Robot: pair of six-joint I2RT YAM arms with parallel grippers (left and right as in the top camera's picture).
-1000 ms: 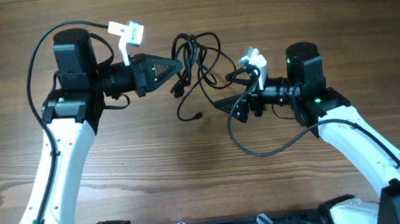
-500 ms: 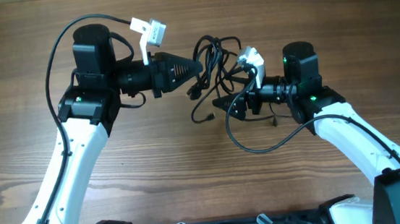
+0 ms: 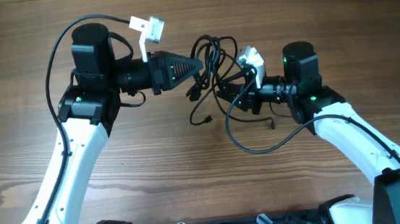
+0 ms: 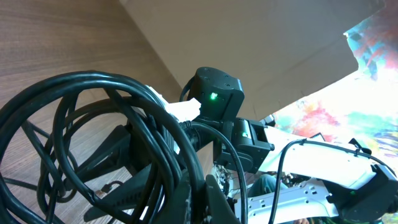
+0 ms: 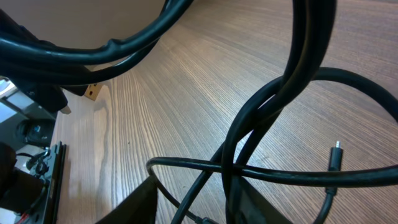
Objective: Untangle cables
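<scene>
the tangle of thin black flexible cables [image 3: 213,56] hangs between the two arms above the brown wooden table [image 3: 155,181]. a few strands trail down toward the wood, and their loose ends hang above it.

the left gripper [image 3: 197,66] is closed on the cables. its wrist view shows several loops [image 4: 124,106] bunched right at its tip. the right gripper [image 3: 226,95] sits in the lower part of the same bundle. its dark fingers [image 5: 142,202] stand apart, with two crossing strands [image 5: 227,165] running between them, and we see no clamp on either strand.

the main risk, as we judge it, is that the right fingers close on both crossing strands at once. any pull away from the left arm then tightens the knot instead of freeing one cord.

a second risk is the left grip itself. it is fully shut, on a thin strand at most, so nothing can slide through while we pull.

a small plug tip [image 5: 334,155] hangs free near the right fingers, and it could catch in a loop and lock it.

if both arms pull hard, a thin cord may slip out of a grip and the tangle drops back onto the table.
</scene>
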